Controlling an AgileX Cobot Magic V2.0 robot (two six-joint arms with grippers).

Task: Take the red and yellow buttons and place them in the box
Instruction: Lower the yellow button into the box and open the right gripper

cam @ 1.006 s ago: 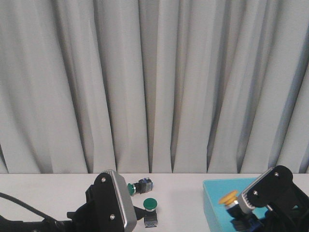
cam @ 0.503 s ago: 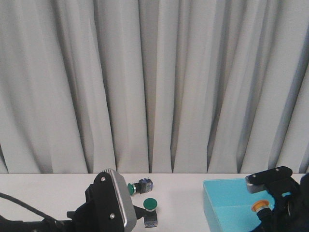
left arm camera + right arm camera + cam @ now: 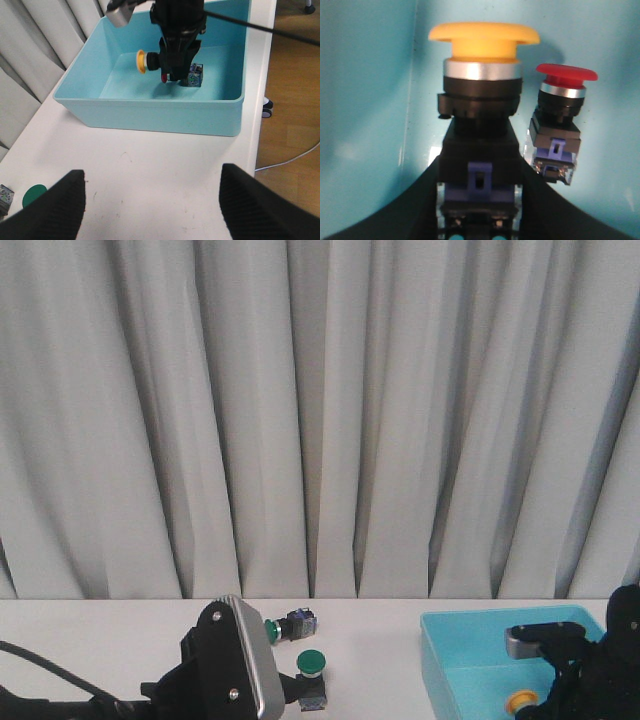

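Yellow button [image 3: 484, 75]: mushroom-head switch, clamped by its dark body between the right gripper's [image 3: 176, 75] fingers, cap turned sideways, low inside the box [image 3: 150, 107] over its floor. Red button [image 3: 565, 95]: already in the box, lying on the floor just beside the yellow one, apart from it as far as the right wrist view shows. Step in hand, as judged: release. Best done by parting the fingers only once the body is at or near the floor, so it does not bounce or knock the red one, then lifting straight up clear of the walls. Right arm: reaching down from above into the box, wrist bent over its right side. Left gripper [image 3: 150, 210]: fingers spread wide with nothing between them, hovering over the table [image 3: 165, 165] before the box's near wall. Green buttons [image 3: 312, 662]: two, near the table's middle, not wanted.
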